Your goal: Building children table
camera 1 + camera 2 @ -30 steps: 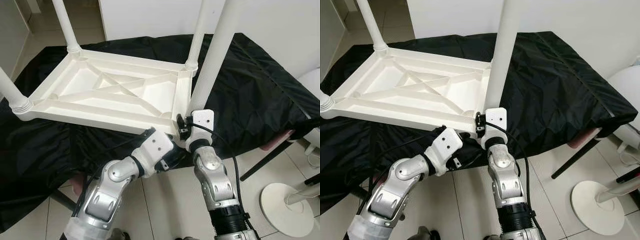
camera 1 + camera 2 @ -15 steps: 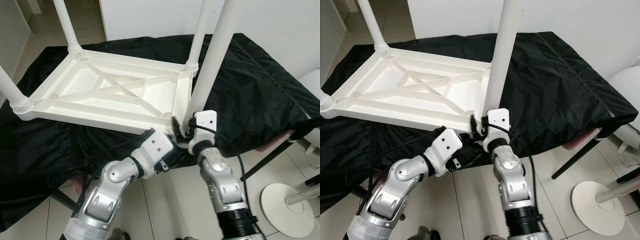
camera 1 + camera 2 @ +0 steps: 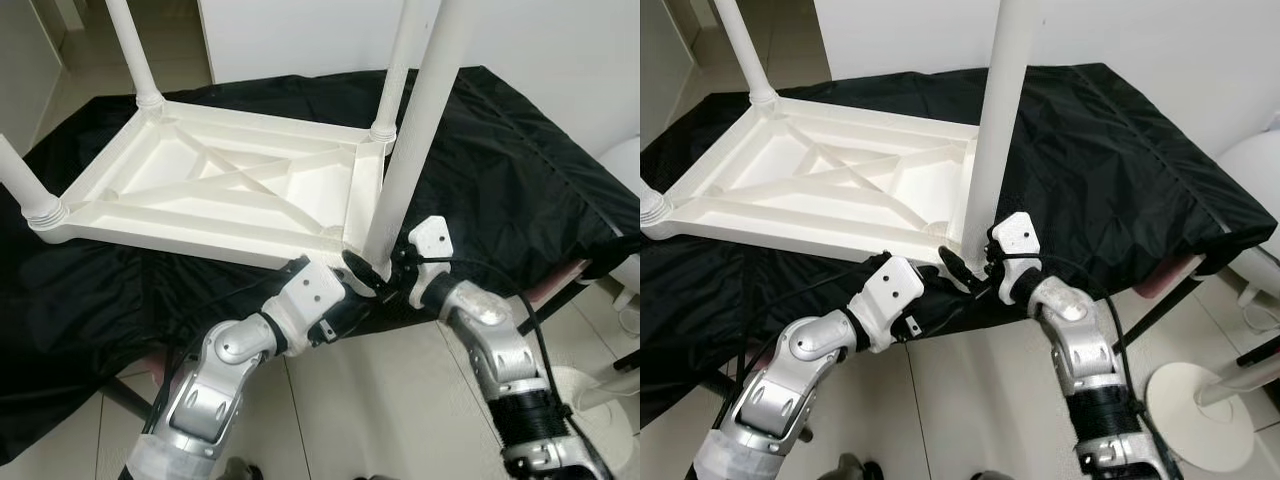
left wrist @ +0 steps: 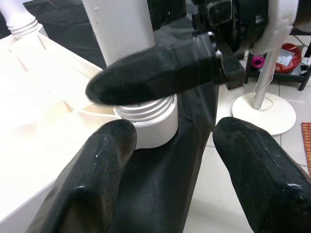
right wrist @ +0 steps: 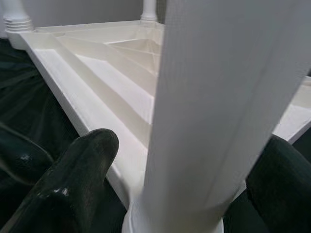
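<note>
A white plastic table top [image 3: 230, 190] is seen lying upside down on a black cloth [image 3: 500, 190] that is spread over a larger table. Three legs are already stood up in its corners: one at the far left [image 3: 132, 50], one at the near left [image 3: 22, 180], and one at the far right [image 3: 398, 70]. The fourth leg [image 3: 415, 130] stands upright at the near right corner, its lower end seated in the ribbed corner socket [image 4: 148, 119].

The right gripper [image 3: 380, 272] is placed at the base of this leg, with its black fingers [image 5: 73, 174] set on either side of the white tube and open around it. The left gripper [image 4: 170, 160] is positioned just below the same corner, at the table edge, with its fingers [image 4: 92, 179] spread apart and nothing held between them; the socket is seen just beyond them.

A white round stand base [image 3: 570, 405] is seen on the tiled floor [image 3: 350, 400] to the right.
</note>
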Tool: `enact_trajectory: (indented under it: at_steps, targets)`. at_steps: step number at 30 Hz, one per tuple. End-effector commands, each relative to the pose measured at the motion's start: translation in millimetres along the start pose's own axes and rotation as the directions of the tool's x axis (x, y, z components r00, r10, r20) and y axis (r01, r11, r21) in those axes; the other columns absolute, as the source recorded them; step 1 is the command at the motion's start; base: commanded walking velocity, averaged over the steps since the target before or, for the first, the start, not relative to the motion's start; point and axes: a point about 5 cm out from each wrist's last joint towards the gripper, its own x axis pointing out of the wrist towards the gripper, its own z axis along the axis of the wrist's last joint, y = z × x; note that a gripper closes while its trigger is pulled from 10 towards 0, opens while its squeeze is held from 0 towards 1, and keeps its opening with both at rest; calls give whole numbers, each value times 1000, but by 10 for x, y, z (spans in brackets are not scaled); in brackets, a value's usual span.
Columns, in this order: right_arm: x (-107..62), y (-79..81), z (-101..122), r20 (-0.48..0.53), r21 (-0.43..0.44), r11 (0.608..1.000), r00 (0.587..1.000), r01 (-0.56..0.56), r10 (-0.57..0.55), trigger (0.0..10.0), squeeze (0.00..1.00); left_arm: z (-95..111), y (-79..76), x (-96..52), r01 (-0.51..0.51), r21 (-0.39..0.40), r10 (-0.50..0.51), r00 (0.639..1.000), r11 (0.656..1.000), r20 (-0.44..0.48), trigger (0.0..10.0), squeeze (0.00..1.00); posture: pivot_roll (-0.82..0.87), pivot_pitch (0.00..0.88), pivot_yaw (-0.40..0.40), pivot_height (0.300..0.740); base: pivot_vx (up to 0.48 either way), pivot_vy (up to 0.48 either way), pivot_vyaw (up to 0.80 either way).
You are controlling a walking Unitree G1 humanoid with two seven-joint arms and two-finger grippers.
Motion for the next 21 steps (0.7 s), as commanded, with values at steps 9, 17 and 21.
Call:
enact_trajectory:
  at_steps: [9, 17, 21]
  targets:
    - [146, -86, -187, -79, -26, 991, 989, -130, 128, 1608, 0, 22, 54, 42, -36, 7, 36, 999, 999, 8, 10000, 0, -96, 87, 40, 740, 0, 0, 0]
    - [139, -118, -264, -108, -23, 991, 986, -130, 126, 0, 0, 13, 71, 32, -48, 26, 48, 999, 998, -3, 10000, 0, -88, 88, 32, 740, 0, 0, 0]
    - [122, -120, -282, -111, -24, 992, 986, -124, 121, 10000, 0, 17, 59, 25, -49, 21, 49, 999, 999, 0, 10000, 0, -87, 93, 29, 740, 0, 0, 0]
